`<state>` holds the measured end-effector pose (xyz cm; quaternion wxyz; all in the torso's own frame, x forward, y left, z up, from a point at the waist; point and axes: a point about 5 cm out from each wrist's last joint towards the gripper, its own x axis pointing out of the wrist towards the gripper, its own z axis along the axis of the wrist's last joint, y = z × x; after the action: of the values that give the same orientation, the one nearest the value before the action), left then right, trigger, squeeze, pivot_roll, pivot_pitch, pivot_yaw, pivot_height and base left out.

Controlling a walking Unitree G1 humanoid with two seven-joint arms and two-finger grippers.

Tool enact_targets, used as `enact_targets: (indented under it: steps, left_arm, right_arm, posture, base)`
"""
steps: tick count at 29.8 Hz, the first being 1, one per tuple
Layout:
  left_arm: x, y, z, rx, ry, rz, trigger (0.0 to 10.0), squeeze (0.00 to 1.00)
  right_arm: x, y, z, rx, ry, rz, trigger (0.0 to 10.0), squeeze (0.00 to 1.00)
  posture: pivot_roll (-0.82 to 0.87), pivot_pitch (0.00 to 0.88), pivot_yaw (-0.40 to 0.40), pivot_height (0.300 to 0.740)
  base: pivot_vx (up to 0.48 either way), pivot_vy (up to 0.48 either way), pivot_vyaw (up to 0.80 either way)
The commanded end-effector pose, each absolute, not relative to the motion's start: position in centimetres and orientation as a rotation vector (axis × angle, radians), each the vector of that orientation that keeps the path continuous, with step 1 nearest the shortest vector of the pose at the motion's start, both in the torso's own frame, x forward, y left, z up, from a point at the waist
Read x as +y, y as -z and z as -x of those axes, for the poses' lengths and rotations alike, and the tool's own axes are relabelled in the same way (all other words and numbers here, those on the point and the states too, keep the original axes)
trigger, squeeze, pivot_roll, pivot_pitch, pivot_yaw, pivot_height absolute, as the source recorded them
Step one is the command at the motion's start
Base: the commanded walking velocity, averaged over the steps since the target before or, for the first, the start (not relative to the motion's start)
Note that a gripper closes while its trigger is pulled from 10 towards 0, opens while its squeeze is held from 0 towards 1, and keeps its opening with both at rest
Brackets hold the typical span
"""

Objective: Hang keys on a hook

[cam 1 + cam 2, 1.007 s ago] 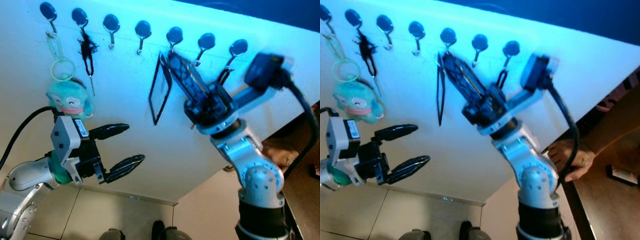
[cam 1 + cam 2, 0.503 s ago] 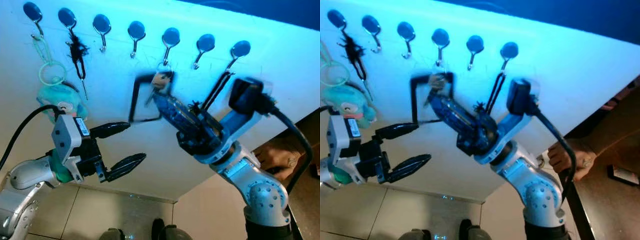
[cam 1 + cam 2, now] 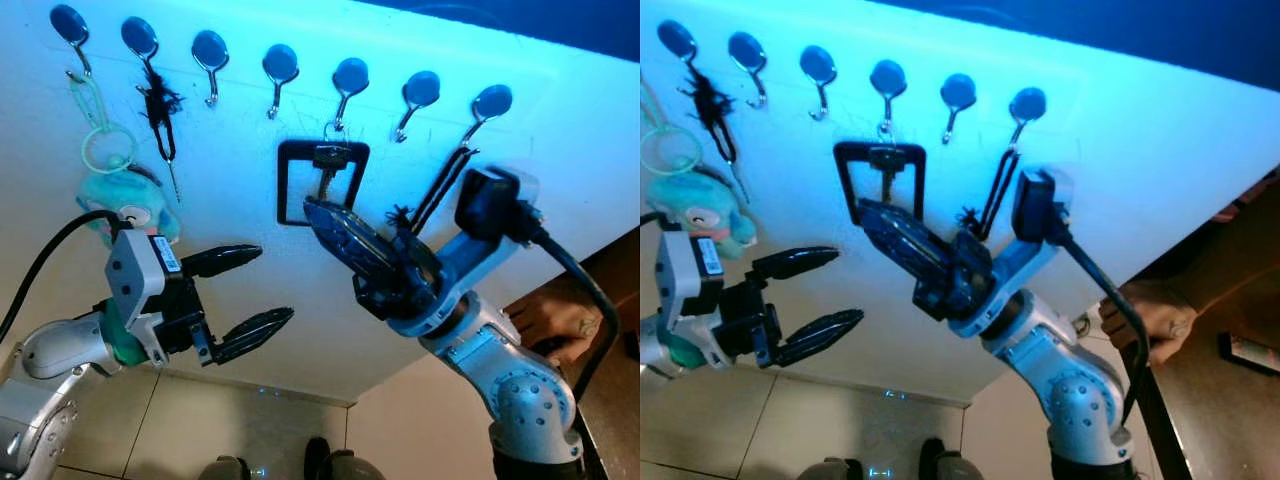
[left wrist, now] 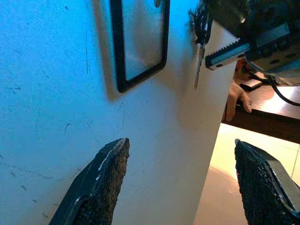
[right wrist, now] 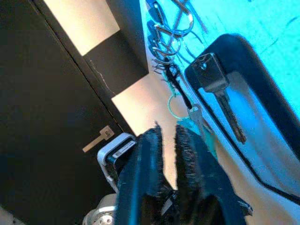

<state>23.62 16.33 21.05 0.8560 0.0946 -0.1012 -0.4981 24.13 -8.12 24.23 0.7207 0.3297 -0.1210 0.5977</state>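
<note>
Keys are seen hung on the fifth hook from the left, upper centre of the left eye view, with a black rectangular loop framing them flat against the white board. Just below, at frame centre, the right gripper is held with fingers nearly closed and nothing between them. At lower left the left gripper is parked wide open and empty, well apart from the hooks. A green plush charm is hung at far left, a black strap on the seventh hook.

Right eye view: same layout; a person's hand is rested on a dark ledge at right.

Left wrist view: the loop's lower corner is seen at upper centre, both open fingertips at the bottom edge.

Right wrist view: the near-shut fingers are seen at lower centre, clear of the key hanging at upper right.

Judgement: the hang looks done. Retreat should be made straight back off the board, fingers kept clear of the loop so it isn't snagged and lifted off the hook.
</note>
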Motion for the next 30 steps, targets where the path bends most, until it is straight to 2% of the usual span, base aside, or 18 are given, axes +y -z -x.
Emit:
enact_targets:
  steps: [1, 6, 7, 8, 9, 10, 11, 13, 14, 17, 23, 25, 26, 27, 29, 30]
  left_arm:
    - [15.8, -20.9, -23.3, -0.209, 1.080, -0.190, 10.0, 1.00]
    - [16.0, -20.6, -23.4, -0.204, 1.056, -0.147, 10.0, 0.96]
    - [16.2, -20.1, -23.4, -0.189, 1.045, -0.132, 10.0, 0.82]
    - [16.4, -19.4, -23.3, -0.165, 1.044, -0.110, 10.0, 0.42]
    - [16.4, -18.9, -23.2, -0.145, 1.045, -0.096, 10.0, 0.28]
    - [16.4, -18.9, -23.2, -0.145, 1.045, -0.096, 10.0, 0.28]
    - [16.5, -18.2, -23.0, -0.116, 1.053, -0.074, 10.0, 0.22]
    - [16.5, -17.7, -22.8, -0.099, 1.058, -0.058, 10.0, 0.22]
    - [16.6, -17.0, -22.7, -0.076, 1.057, -0.039, 10.0, 0.06]
    - [17.1, -15.6, -22.7, -0.031, 1.031, -0.009, 10.0, 0.00]
    - [18.1, -13.1, -22.9, 0.045, 0.944, 0.057, 10.0, 0.00]
    - [18.6, -11.7, -23.0, 0.090, 0.898, 0.078, 10.0, 0.00]
    - [19.4, -9.2, -22.8, 0.173, 0.835, 0.119, 10.0, 0.00]
    - [19.4, -9.2, -22.8, 0.173, 0.835, 0.119, 10.0, 0.00]
    - [20.8, -4.1, -21.5, 0.348, 0.709, 0.191, 10.0, 0.00]
    - [20.8, -4.1, -21.5, 0.348, 0.709, 0.191, 10.0, 0.00]
  right_arm:
    - [-8.3, -23.8, -23.9, -0.260, -1.328, -0.736, 10.0, 1.00]
    - [-9.3, -22.3, -23.8, -0.214, -1.332, -0.728, 10.0, 1.00]
    - [-10.0, -21.3, -23.9, -0.180, -1.314, -0.720, 10.0, 1.00]
    - [-10.7, -20.3, -24.0, -0.147, -1.286, -0.720, 10.0, 1.00]
    - [-11.1, -19.6, -24.2, -0.127, -1.266, -0.720, 10.0, 1.00]
    - [-11.1, -19.6, -24.2, -0.127, -1.266, -0.720, 10.0, 1.00]
    - [-11.3, -19.1, -24.2, -0.112, -1.254, -0.721, 10.0, 1.00]
    - [-11.5, -18.8, -24.2, -0.105, -1.248, -0.722, 10.0, 1.00]
    - [-11.7, -18.4, -24.3, -0.096, -1.236, -0.729, 10.0, 1.00]
    - [-12.0, -17.7, -24.5, -0.078, -1.215, -0.731, 10.0, 1.00]
    - [-12.5, -15.2, -25.2, 0.010, -1.125, -0.674, 10.0, 1.00]
    - [-12.8, -13.6, -25.7, 0.071, -1.061, -0.638, 10.0, 0.97]
    - [-13.2, -11.6, -25.8, 0.147, -1.011, -0.597, 10.0, 0.00]
    - [-13.2, -11.6, -25.8, 0.147, -1.011, -0.597, 10.0, 0.00]
    - [-13.9, -7.9, -25.6, 0.295, -0.926, -0.522, 10.0, 0.00]
    - [-13.9, -7.9, -25.6, 0.295, -0.926, -0.522, 10.0, 0.00]
  posture:
    - [0.12, 0.133, -0.035, 0.740]
    - [0.12, 0.128, -0.036, 0.740]
    - [0.12, 0.128, -0.037, 0.740]
    - [0.12, 0.129, -0.036, 0.740]
    - [0.12, 0.130, -0.036, 0.740]
    - [0.12, 0.130, -0.036, 0.740]
    - [0.12, 0.130, -0.036, 0.740]
    - [0.12, 0.130, -0.036, 0.740]
    - [0.12, 0.132, -0.034, 0.740]
    - [0.13, 0.135, -0.032, 0.740]
    - [0.13, 0.134, -0.032, 0.740]
    - [0.13, 0.135, -0.031, 0.740]
    - [0.13, 0.134, -0.030, 0.740]
    - [0.13, 0.134, -0.030, 0.740]
    - [0.13, 0.131, -0.030, 0.740]
    - [0.13, 0.131, -0.030, 0.740]
  base:
    - [0.000, 0.000, 0.00]
    - [0.000, 0.000, 0.00]
    - [0.000, 0.000, 0.00]
    - [0.000, 0.000, 0.00]
    - [0.000, 0.000, 0.00]
    - [0.000, 0.000, 0.00]
    - [0.000, 0.000, 0.00]
    - [0.000, 0.000, 0.00]
    - [0.000, 0.000, 0.00]
    - [0.000, 0.000, 0.00]
    - [0.000, 0.000, 0.00]
    - [0.000, 0.000, 0.00]
    - [-0.259, 0.000, 0.00]
    - [-0.259, 0.000, 0.00]
    - [-0.298, 0.000, 0.00]
    - [-0.319, 0.000, 0.00]
